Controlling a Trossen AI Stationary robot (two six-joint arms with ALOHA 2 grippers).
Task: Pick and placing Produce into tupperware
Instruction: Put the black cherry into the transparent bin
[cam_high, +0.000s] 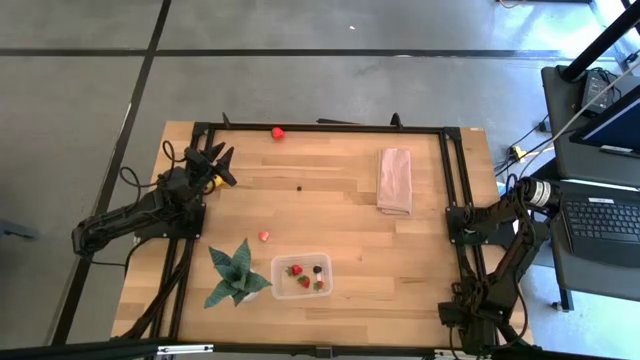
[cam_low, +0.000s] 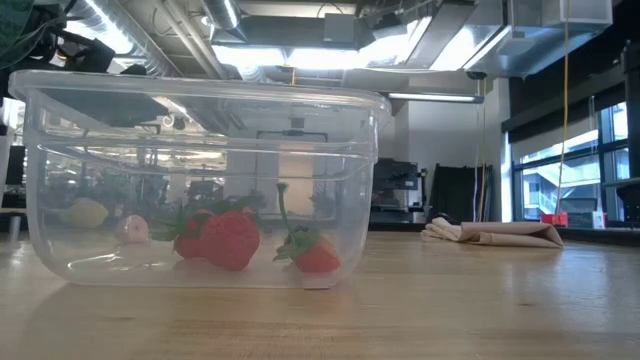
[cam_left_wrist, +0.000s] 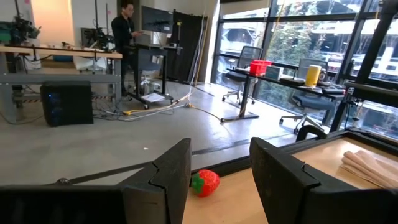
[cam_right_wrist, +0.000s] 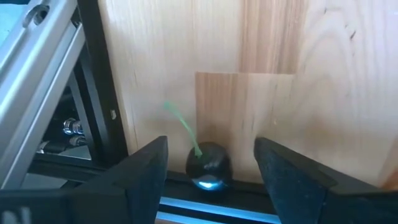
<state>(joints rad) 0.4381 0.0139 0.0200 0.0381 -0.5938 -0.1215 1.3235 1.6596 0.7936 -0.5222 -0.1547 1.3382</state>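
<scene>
Left hand (cam_high: 213, 163), released, faces a red strawberry (cam_left_wrist: 206, 182) at the wooden desk (cam_high: 330, 210) edge; a clumsy nudge could roll it off

Right hand (cam_right_wrist: 211, 163), released, hovers over a dark berry (cam_right_wrist: 208, 163)

Overhead, straight down on the whole surface (cam_high: 330, 200) and both arms. Low, at surface height, pressed close behind the tupperware (cam_low: 200, 185) (also seen from above, near the front edge), facing the room. Left wrist level past its fingers (cam_left_wrist: 161, 180) toward a strawberry (cam_left_wrist: 205, 182), probably the one at the far rail. Right wrist angled steeply down, close on wood.
</scene>
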